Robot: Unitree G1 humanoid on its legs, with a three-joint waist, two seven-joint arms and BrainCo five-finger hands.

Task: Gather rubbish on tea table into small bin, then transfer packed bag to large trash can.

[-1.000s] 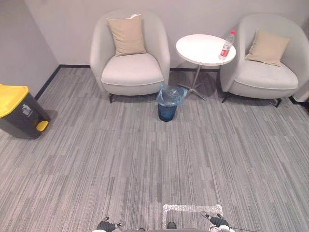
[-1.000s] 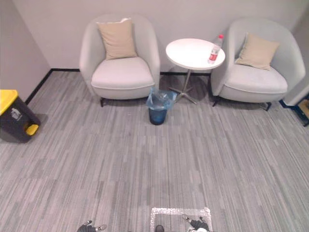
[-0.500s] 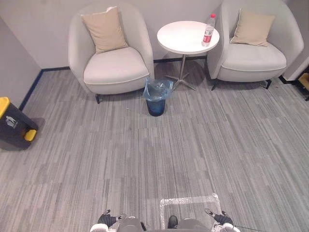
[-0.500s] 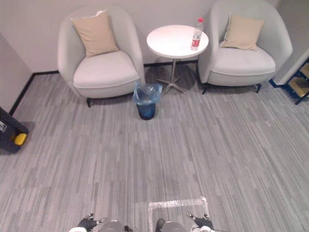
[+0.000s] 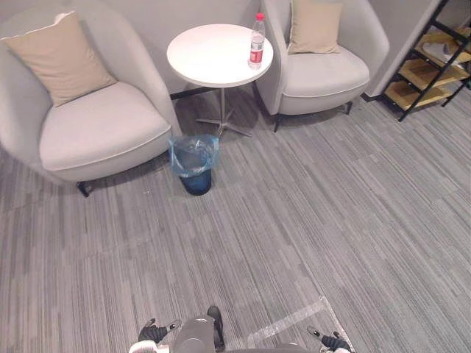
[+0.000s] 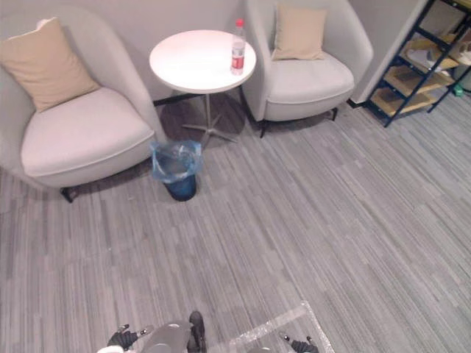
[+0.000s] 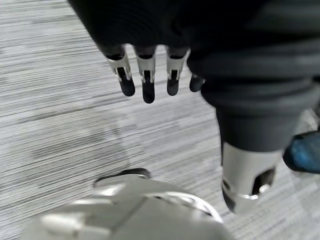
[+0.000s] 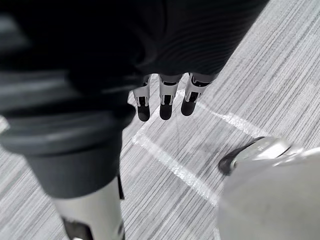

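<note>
Left eye view: bottle (image 5: pixel 257 43) upright

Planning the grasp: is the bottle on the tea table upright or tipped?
Upright: the bottle stands on its base at the table edge, red cap uppermost.

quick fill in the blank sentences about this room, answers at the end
1. The bottle on the round table has a ___ cap.
2. The small bin on the floor is lined with a ___ bag.
3. The armchair beside the bin holds one beige ___.
4. The left hand and the right hand hang with straight fingers and hold ___.

Missing words: red; blue; cushion; nothing.
</note>
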